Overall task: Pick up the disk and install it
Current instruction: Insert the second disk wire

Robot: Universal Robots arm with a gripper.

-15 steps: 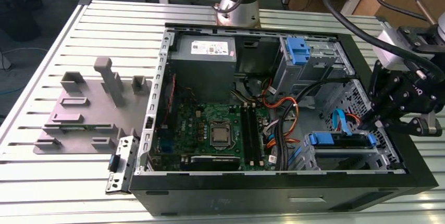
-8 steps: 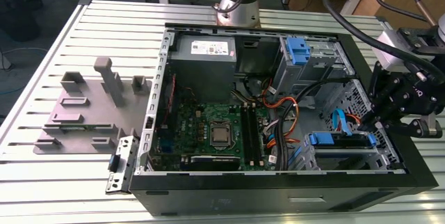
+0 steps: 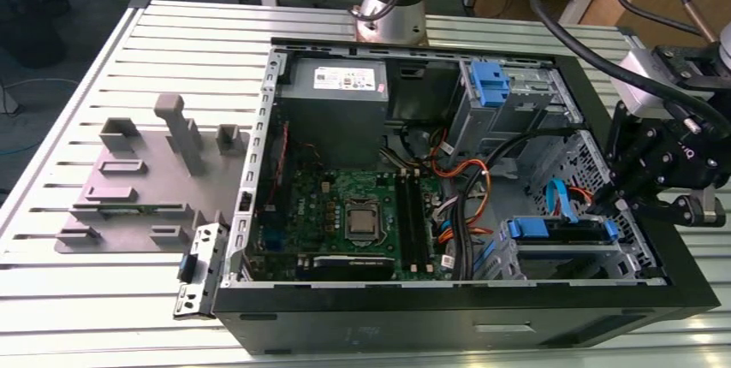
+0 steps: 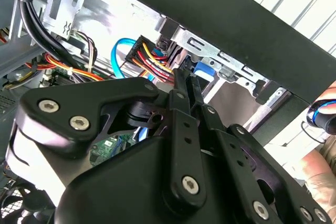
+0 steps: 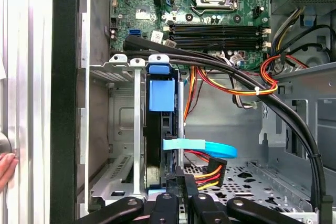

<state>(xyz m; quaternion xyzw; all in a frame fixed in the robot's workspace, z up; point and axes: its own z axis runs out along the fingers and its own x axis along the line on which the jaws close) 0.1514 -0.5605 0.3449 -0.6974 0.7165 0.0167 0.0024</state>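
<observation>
Disk (image 3: 560, 231) sits in drive bay (image 3: 577, 258), lower right of exterior view; gripper (image 5: 181, 176) fingers together by its cabled end. Likely stiff, heavyish, shock-sensitive: hold by blue handle (image 5: 161, 95).

The exterior view looks steeply down from well back onto the computer case (image 3: 457, 325) and slatted table (image 3: 228, 34). Both wrist views sit close behind the gripper (image 5: 181, 179): the first wrist view faces the motherboard (image 5: 210, 3), the second wrist view the case's black wall (image 4: 252, 14). All 3 share the blue SATA cable (image 5: 210, 149).
</observation>
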